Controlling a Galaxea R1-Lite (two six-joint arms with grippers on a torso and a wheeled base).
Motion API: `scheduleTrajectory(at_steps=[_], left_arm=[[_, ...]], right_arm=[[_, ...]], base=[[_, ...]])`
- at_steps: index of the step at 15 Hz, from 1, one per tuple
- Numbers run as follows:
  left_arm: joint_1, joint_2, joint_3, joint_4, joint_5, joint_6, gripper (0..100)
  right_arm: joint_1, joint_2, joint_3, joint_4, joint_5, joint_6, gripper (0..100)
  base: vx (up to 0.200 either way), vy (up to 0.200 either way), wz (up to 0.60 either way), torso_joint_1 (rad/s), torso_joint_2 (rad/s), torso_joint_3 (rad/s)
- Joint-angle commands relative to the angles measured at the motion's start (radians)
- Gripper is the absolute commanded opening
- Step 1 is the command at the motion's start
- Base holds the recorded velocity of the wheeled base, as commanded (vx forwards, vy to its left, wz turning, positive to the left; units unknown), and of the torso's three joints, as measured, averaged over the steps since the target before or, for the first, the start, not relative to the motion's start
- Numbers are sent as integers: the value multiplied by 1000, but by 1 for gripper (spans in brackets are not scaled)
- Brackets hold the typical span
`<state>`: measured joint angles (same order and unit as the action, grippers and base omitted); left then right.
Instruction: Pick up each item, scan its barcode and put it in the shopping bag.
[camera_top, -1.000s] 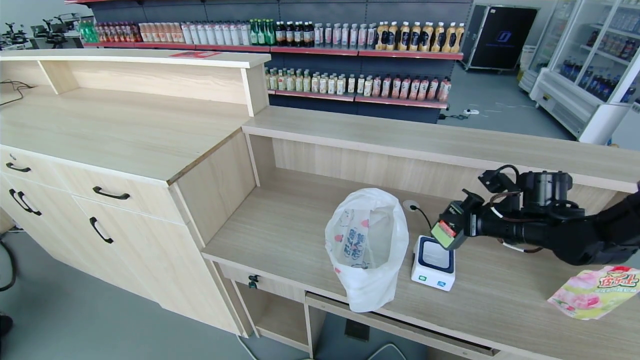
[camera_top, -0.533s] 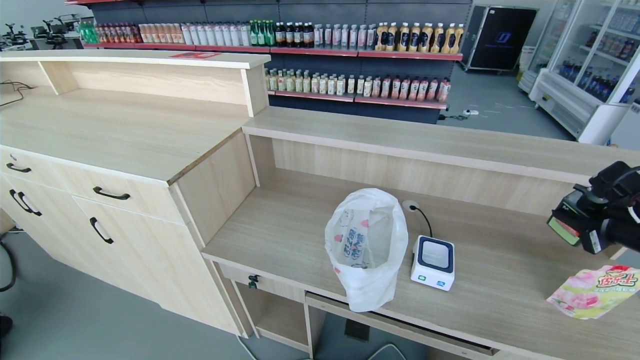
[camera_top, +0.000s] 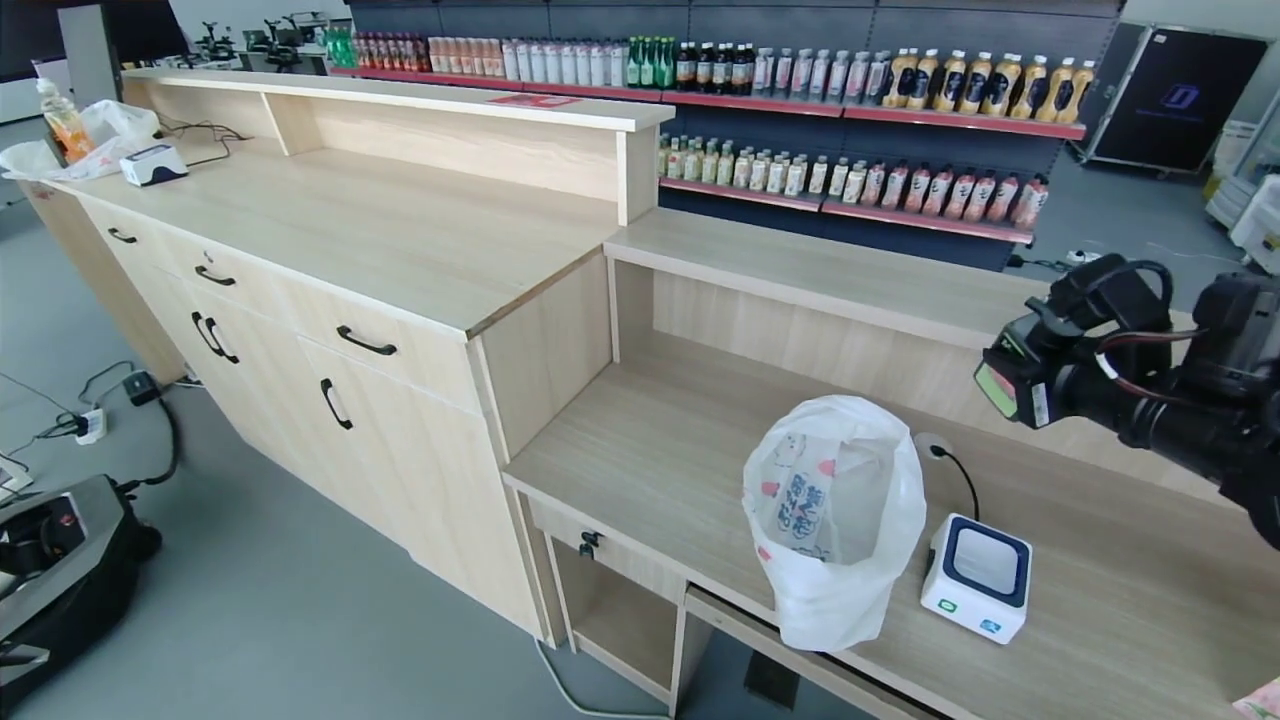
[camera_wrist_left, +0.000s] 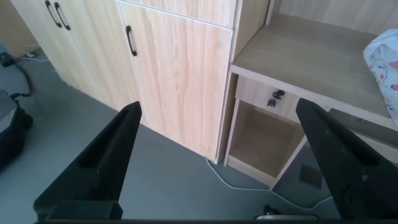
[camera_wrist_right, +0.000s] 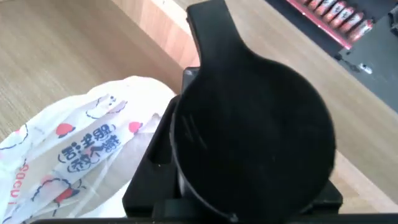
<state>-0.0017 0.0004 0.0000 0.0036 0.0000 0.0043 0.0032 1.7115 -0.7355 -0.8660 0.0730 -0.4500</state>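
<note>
The right arm lay stretched in from the right, raised above the surface (camera_top: 650, 450), its claw (camera_top: 1005, 385) pointing left and showing a green-and-red face at its tip; it was partly closed, most likely on something it held. The left claw (camera_wrist_left: 219, 109) hung over the floor before the cabinet (camera_wrist_left: 180, 68), spread wide and empty. The shopping bag (camera_top: 835, 520) stood open on the surface, just beside the scanner (camera_top: 975, 577).

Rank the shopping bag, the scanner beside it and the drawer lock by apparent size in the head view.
Largest: shopping bag.
Then: scanner.
Smallest: drawer lock.
All lie about equally near, so the order seems sound.
</note>
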Motion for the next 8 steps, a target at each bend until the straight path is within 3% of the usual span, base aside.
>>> scheduleTrajectory(at_steps=[1,8], left_arm=[[2,0,0,-1,0,0,100],[2,0,0,-1,0,0,100]], right_arm=[[63,212,-39,-8,-10,24,0],[103,445,-117,-8,97,59,0]], base=[[0,0,0,0,0,0],[0,0,0,0,0,0]])
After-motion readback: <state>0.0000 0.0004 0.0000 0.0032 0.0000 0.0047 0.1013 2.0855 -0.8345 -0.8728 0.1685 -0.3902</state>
